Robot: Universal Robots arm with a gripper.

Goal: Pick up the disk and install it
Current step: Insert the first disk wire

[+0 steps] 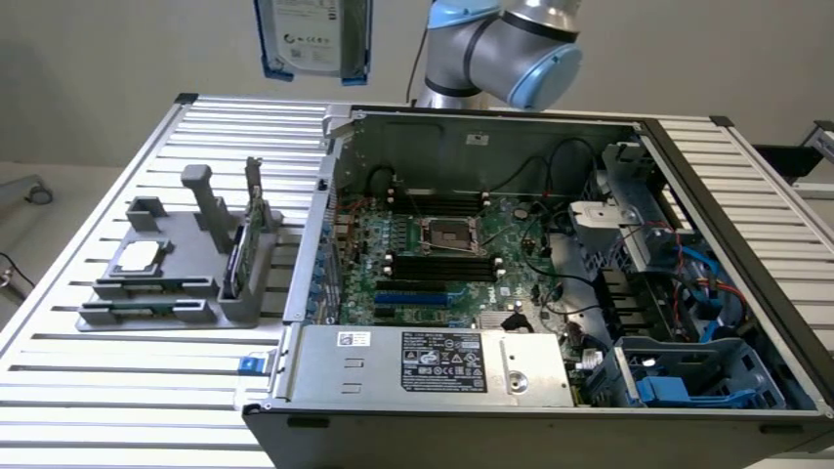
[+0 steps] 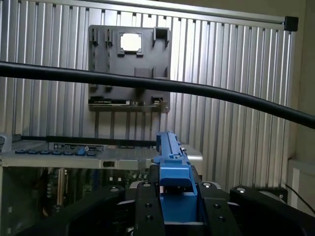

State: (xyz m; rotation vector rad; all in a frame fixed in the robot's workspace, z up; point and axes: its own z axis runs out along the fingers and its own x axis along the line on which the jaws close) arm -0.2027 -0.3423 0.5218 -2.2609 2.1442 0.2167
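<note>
- Wrist view: claw (image 2: 174, 209) clamped on the disk (image 2: 171, 157) by its blue carrier edge; I judge this narrow hold could let it twist.
- Exterior view: it hangs high above the table (image 1: 131, 410), near the open case (image 1: 521, 445); a slip means a damaging fall.

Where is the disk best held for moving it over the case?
By its top end, from above, pinching its flat faces as the tool seems to now. The disk is thin and hangs upright, so its sides and lower end are free.
</note>
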